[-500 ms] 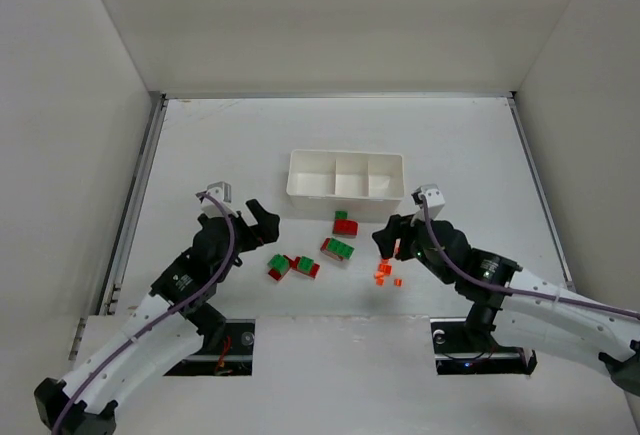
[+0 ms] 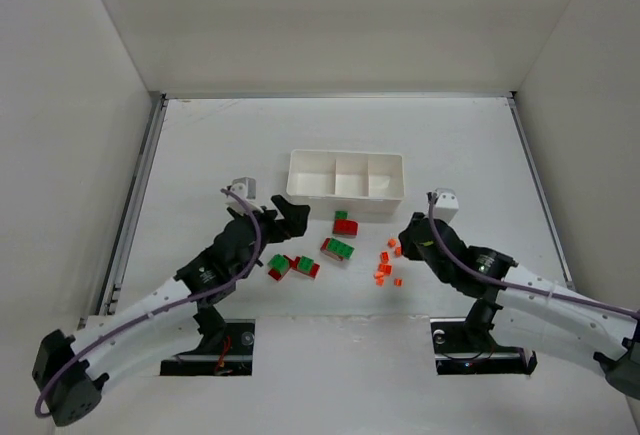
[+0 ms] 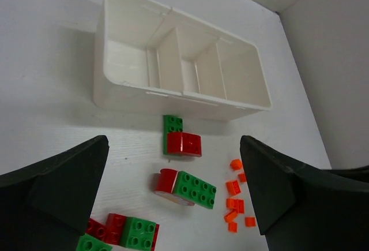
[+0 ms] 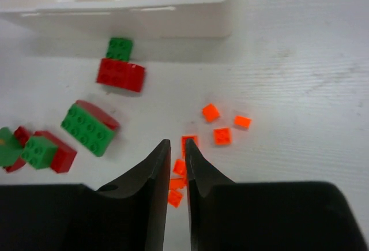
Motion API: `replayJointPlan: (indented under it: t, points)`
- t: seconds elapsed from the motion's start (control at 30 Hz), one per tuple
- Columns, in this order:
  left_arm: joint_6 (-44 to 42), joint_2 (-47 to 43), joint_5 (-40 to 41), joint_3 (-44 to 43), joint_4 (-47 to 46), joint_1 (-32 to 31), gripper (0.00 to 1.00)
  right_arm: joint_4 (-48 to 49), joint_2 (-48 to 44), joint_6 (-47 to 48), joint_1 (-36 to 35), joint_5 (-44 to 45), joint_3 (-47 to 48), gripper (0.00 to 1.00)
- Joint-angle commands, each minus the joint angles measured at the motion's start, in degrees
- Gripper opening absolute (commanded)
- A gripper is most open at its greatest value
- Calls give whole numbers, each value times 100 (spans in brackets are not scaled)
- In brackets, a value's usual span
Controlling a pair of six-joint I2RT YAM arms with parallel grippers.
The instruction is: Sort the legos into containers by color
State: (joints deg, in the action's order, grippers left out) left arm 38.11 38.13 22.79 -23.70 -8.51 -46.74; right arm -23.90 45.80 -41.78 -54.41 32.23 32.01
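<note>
- Several green and red bricks (image 3: 193, 187) lie within the span of the wide-spread left hand (image 3: 173, 147), with the white tray (image 3: 173, 98) beyond.
- Right hand (image 4: 177, 146) is pinched narrow, orange pieces (image 4: 221, 135) around its tips on the bench (image 4: 288, 60).

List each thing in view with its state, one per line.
white tray, all three compartments empty.
left hand, open, holding nothing.
right hand, shut, nothing clearly held.
green and red legos, several joined, lying on the table outside the tray.
orange pieces, loose, scattered on the table.
</note>
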Motion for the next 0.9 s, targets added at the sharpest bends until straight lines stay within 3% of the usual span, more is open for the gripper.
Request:
replayJointPlan:
  t: [0.0, 0.17, 0.2, 0.27, 0.3, 0.37, 0.5, 0.6, 0.8, 0.87]
  points:
    - [-513, 536, 392, -231, -975, -601, 100, -606, 69, -831, 312, 592, 52, 26]
    - [-1138, 1046, 991, -292, -1688, -1569, 100, -467, 586, -1007, 612, 451, -20, 50]
    - [-1261, 1187, 974, -362, -1741, -1683, 92, -405, 736, -1034, 629, 451, -19, 52]
    - [-1664, 1547, 755, -599, -1707, -1886, 47, -221, 1061, -1043, 691, 381, -37, 52]
    - [-1771, 1696, 684, -722, -1602, -1956, 34, -142, 1210, -1095, 691, 276, -46, 53]
    - [-1815, 1890, 657, -863, -1504, -2158, 25, 42, 1535, -1262, 656, 118, -54, 54]
    - [-2008, 1996, 604, -820, -1767, -2519, 28, 228, 2081, -1403, 550, 3, 24, 57]
    - [-2246, 2076, 534, -706, -1952, -2704, 35, 245, 2406, -1447, 542, -15, 138, 54]
    - [-2282, 2146, 69, -452, -2242, -2643, 35, 351, 2863, -1368, 541, -94, 350, 50]
    - [-2211, 2146, -90, -381, -2313, -2625, 35, 368, 3022, -1350, 533, -103, 402, 44]
